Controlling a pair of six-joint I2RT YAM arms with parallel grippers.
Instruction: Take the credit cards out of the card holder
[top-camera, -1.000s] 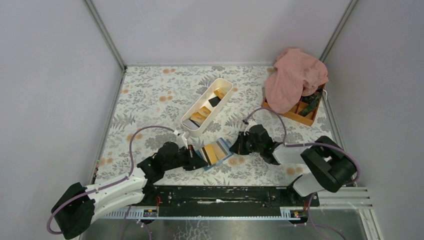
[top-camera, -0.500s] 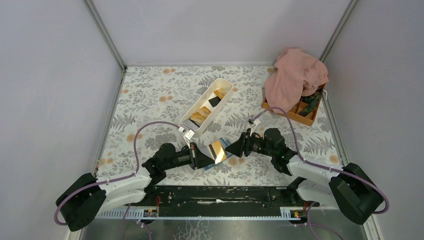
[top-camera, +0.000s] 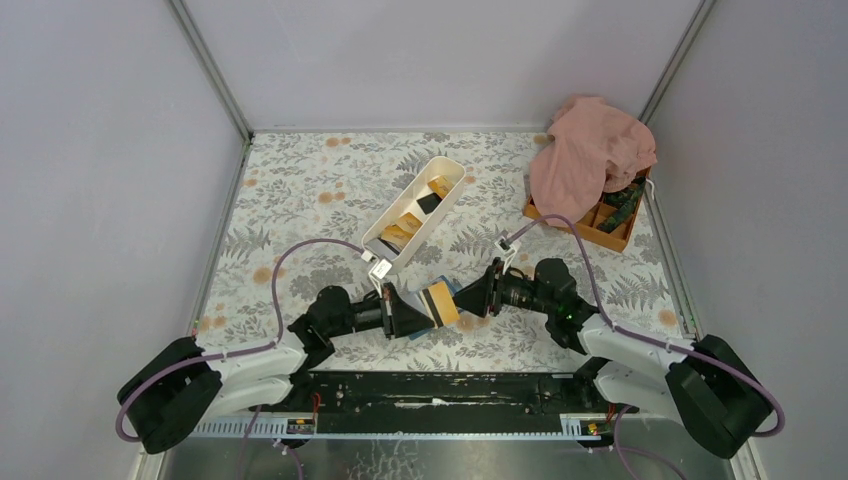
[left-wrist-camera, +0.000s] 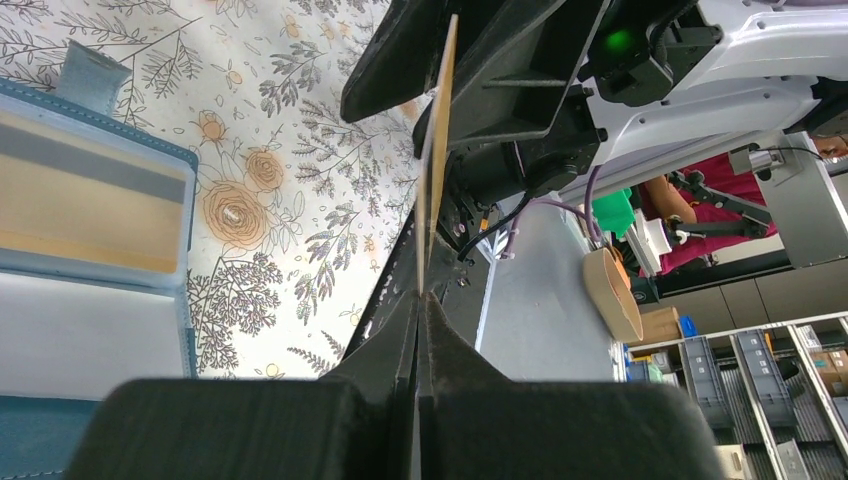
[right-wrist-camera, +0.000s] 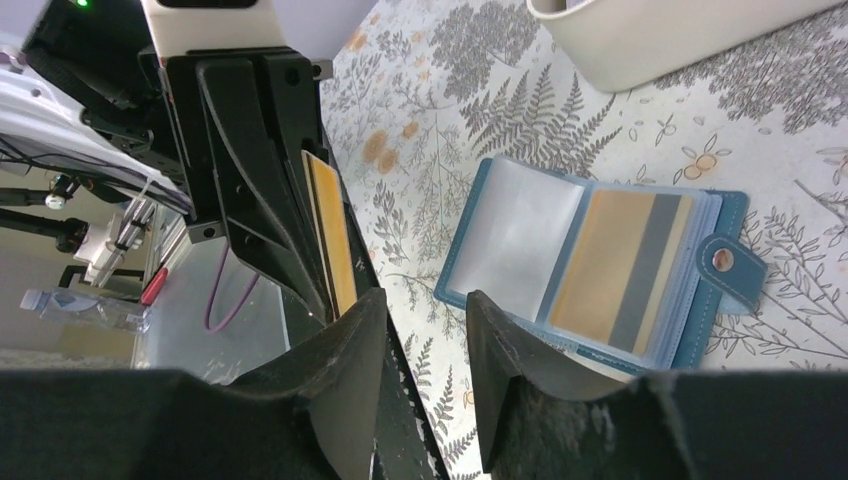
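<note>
Closing in since a second ago, right fingers (top-camera: 470, 297) standing parted at orange card (top-camera: 440, 302), left fingers (left-wrist-camera: 408, 320) pinching it above card holder (right-wrist-camera: 600, 265)

At centre frame the left gripper (top-camera: 408, 312) pinches an orange-yellow credit card (top-camera: 440, 302), the right gripper (top-camera: 468, 298) just beside it. Above them, a white tray (top-camera: 388, 256) holds more cards (top-camera: 405, 228).

Left tool (left-wrist-camera: 420, 300), down at card holder (right-wrist-camera: 515, 235) 1 s ago, now has orange card (left-wrist-camera: 437, 150) lifted clear & roughly flat, while right tool (right-wrist-camera: 425, 310), shut & low before, has risen & opened w/ jaws at card's far edge.
</note>
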